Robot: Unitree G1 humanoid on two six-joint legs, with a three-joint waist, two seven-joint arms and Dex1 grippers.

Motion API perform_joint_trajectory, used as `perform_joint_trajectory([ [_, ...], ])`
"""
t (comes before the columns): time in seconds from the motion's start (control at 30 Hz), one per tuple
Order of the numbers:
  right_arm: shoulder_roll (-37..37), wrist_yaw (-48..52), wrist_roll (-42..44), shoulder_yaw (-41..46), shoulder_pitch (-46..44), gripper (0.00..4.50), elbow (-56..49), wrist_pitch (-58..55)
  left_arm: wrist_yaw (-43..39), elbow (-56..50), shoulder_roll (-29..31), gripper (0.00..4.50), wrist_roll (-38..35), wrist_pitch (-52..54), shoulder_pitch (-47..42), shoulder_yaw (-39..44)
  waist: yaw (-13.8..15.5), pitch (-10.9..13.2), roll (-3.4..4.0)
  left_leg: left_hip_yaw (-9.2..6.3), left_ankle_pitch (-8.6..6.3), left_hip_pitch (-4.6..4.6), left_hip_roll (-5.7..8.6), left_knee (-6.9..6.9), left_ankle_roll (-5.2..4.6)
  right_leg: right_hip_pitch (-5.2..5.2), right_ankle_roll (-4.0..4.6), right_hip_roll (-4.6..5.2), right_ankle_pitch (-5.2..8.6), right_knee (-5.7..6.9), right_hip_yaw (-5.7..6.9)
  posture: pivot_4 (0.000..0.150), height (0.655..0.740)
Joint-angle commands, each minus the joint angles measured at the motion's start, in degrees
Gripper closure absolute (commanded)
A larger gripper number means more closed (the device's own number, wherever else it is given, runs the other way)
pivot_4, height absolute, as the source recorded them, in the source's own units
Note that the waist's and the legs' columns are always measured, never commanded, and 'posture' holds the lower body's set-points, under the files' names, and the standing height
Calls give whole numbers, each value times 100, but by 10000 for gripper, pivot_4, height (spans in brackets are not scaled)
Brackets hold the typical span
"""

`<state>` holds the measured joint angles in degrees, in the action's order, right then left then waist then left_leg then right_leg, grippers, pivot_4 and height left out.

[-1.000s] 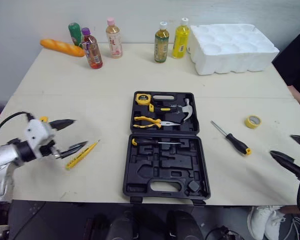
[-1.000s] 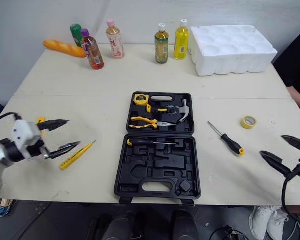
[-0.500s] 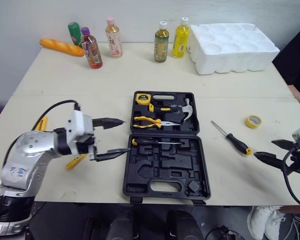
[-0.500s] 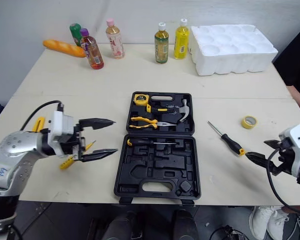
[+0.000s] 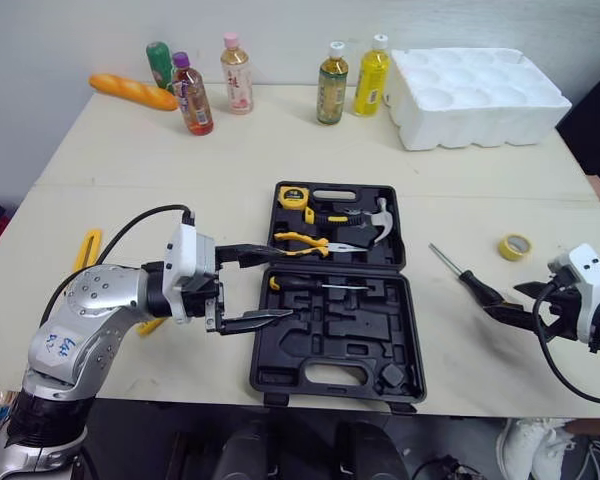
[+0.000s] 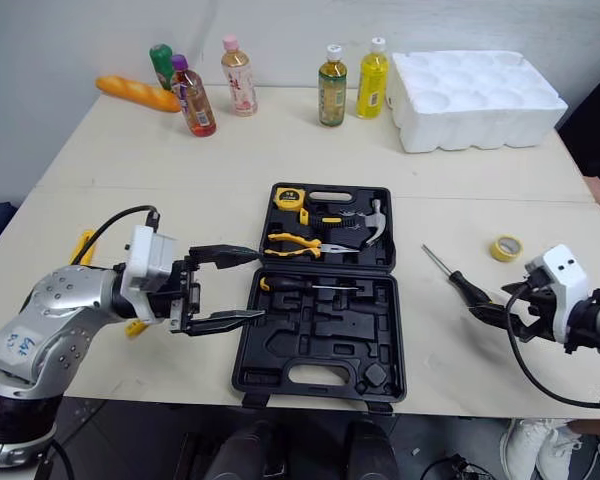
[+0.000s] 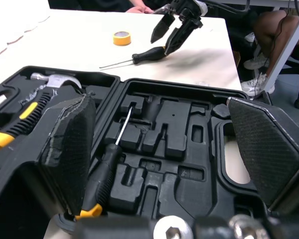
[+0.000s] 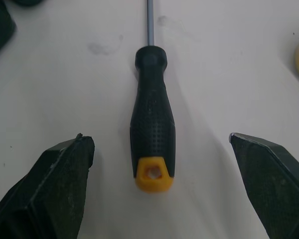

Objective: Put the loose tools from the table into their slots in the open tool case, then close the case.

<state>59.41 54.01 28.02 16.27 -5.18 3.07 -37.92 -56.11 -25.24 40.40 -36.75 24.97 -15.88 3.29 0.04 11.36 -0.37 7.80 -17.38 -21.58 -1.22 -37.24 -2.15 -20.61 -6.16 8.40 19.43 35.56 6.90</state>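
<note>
The black tool case (image 5: 335,330) lies open mid-table. Its far half holds a tape measure, pliers and a hammer (image 5: 376,220); one screwdriver (image 5: 315,285) lies in the near half. My left gripper (image 5: 285,283) hovers open over the case's left edge, close to that screwdriver's handle (image 7: 107,164). A loose screwdriver (image 5: 470,285) with a black handle and yellow end lies right of the case. My right gripper (image 8: 158,139) is open, one finger on each side of that handle's end, not touching it. A yellow tape roll (image 5: 514,246) lies further right. A yellow tool (image 5: 87,250) lies at the left.
Several bottles (image 5: 330,70) and an orange loaf-shaped thing (image 5: 132,92) stand along the far edge. A white foam tray (image 5: 480,82) sits at the back right. A person in dark clothes (image 5: 595,125) is beside the table's right edge. Another yellow tool (image 5: 152,325) peeks out under my left arm.
My left arm has swung right from the yellow tool to the case's left edge. My right gripper has moved inward until its fingers straddle the loose screwdriver's handle end.
</note>
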Motion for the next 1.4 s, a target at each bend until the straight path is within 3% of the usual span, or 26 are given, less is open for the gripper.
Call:
perform_joint_trajectory([
  [0.03, -158, -141, -339, -132, -126, 0, 171, 376, 1, -285, 3, 839, -86, -9, 36, 30, 1, 0, 0, 0, 0, -1, 0, -1, 0, 0, 0, 0, 0, -1, 0, 1500, 7400],
  [0.37, -443, -82, -343, -113, -146, 0, 203, 288, -256, -251, 180, 839, -56, -116, 114, 191, -7, 0, 0, 0, 0, -1, 0, -5, 0, 0, 0, -2, 0, 4, 1, 1500, 7400],
  [0.47, -503, -90, -411, -144, -36, 8483, 132, 404, -299, -196, 177, 0, 15, -181, 142, 141, -4, 0, 0, 0, 0, -1, -1, -6, 0, 1, 0, -2, 0, 3, 0, 1500, 7400],
  [0.63, -603, -91, -409, -111, 32, 34154, 86, 557, -344, -181, 130, 0, 73, -249, 158, 40, -12, -1, -1, 0, 0, 0, -1, -4, 1, 1, 0, -3, 0, 3, 0, 1500, 7400],
  [0.67, -615, -94, -419, -105, 40, 35679, 92, 590, -365, -163, 132, 0, 82, -271, 163, 37, -13, -1, -1, 0, 0, 0, -2, -4, 1, 1, 0, -3, 0, 3, 0, 1500, 7400],
  [1.1, -804, -110, -598, 70, -71, 35522, 270, 1603, -574, 12, 180, 0, 192, -526, 172, 64, -15, 0, 0, 2, 0, 2, -3, -4, 2, 0, 0, -4, 0, 6, -2, 1500, 7400],
  [1.23, -394, 493, -629, 7, -231, 35522, 46, 1988, -628, 84, 272, 0, 177, -525, 232, 166, -13, 4, 6, 4, 0, 0, 0, -2, 1, -3, 0, -3, 0, 3, -3, 1500, 7400],
  [1.4, 20, 936, -584, -416, -832, 35522, -300, 1524, -817, 134, 346, 0, 82, -645, 400, 323, -32, 5, 8, 10, 0, 3, -9, -5, 1, -5, 0, -6, 0, 7, -9, 1500, 7400],
])
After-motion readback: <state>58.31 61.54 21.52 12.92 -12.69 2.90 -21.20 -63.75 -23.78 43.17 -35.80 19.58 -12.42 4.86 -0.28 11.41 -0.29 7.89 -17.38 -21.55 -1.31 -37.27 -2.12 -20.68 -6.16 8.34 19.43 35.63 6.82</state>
